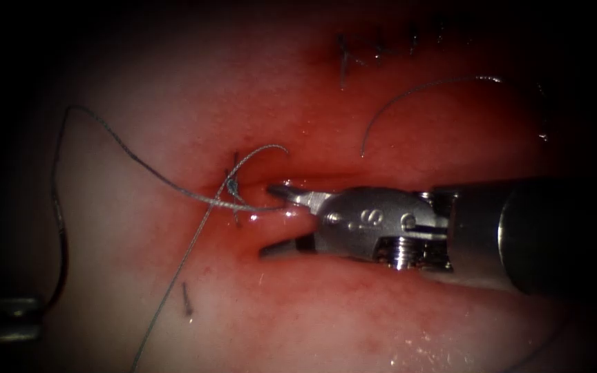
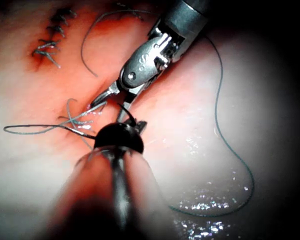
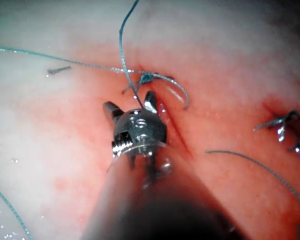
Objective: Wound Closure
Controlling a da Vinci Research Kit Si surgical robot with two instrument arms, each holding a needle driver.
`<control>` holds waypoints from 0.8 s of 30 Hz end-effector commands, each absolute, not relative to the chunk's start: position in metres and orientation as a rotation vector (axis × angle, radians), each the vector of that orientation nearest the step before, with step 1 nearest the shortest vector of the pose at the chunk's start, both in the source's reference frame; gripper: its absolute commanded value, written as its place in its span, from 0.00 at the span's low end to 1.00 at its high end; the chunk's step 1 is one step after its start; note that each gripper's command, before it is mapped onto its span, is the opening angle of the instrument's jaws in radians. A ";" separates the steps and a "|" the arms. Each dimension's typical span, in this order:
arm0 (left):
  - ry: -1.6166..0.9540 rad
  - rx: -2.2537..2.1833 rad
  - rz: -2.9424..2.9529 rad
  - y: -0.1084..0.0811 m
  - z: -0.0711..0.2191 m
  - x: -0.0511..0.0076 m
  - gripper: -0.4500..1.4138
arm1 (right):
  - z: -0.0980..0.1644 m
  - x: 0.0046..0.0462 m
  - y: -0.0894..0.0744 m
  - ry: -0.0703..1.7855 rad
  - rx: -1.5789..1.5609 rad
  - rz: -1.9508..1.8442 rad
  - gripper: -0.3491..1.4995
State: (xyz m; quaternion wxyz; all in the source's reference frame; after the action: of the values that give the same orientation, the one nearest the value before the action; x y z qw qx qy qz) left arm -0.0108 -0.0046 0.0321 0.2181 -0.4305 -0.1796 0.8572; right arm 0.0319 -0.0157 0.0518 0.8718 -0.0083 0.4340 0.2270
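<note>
thread [image 1: 174, 185] knotted at cut | right hand [image 1: 274, 217] (open, empty) beside knot

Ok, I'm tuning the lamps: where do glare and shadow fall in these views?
Endoscope view: light falls off to dark around the tissue; the open, empty right end effector gleams. Left wrist view: speckled glare on wet tissue. Right wrist view: its metal glints too.
</note>
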 end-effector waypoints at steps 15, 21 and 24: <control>-0.507 -1.191 2.365 -0.005 0.033 -0.0116 0.00 | 0.052 0.0305 -0.017 0.810 0.032 0.512 0.00; -0.500 -1.193 2.365 -0.005 0.033 -0.0115 0.00 | 0.049 0.0320 -0.022 0.758 0.176 0.440 0.00; -0.519 -1.159 2.404 -0.006 0.034 -0.0112 0.00 | 0.046 0.0333 -0.025 0.727 0.260 0.412 0.00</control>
State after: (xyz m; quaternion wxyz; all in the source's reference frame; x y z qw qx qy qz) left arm -0.0105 -0.0060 0.0334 0.2069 -0.4088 -0.1874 0.8689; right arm 0.0323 -0.0241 0.0458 0.9081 0.1352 0.3443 0.1963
